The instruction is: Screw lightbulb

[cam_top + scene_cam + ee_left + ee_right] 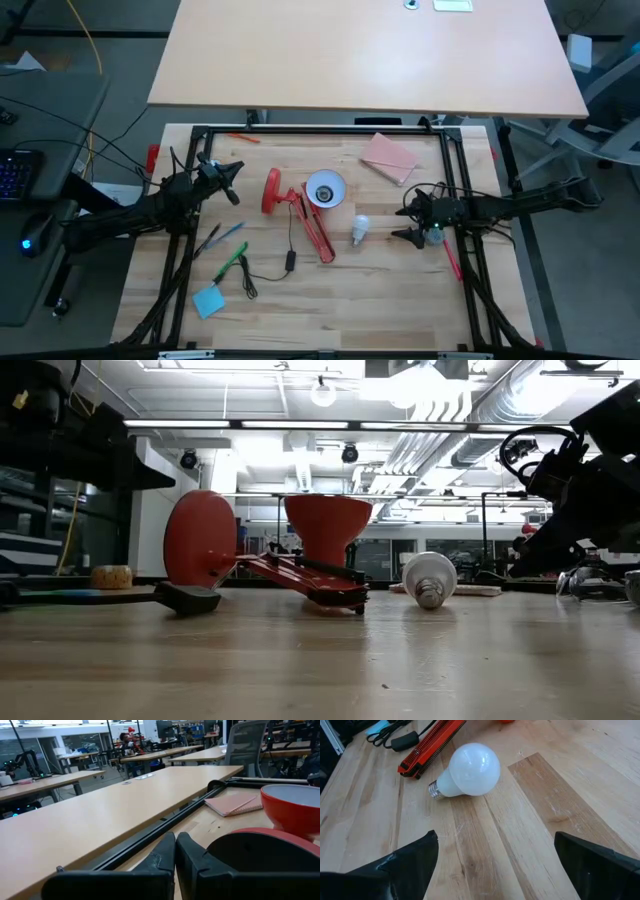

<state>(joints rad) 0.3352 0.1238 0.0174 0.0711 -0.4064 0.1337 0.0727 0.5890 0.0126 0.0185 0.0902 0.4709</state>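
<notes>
The white lightbulb (360, 229) lies on its side on the wooden table, its silvery base (436, 790) toward the near edge; it shows in the low view (430, 579) too. The red lamp (305, 205) lies left of it, its shade (325, 189) open side up and its round base (271, 192) on edge. My right gripper (410, 224) is open, just right of the bulb and touching nothing; its fingers (410, 862) stand wide apart. My left gripper (234, 182) is shut and empty, left of the lamp's base (260, 855).
A pink notebook (388, 158) lies at the far right. A black cord with a switch (287, 262), pens (228, 258) and a blue sticky pad (208, 301) lie at the near left. A small grey round object (434, 237) sits under my right arm. A black frame (320, 130) rims the table.
</notes>
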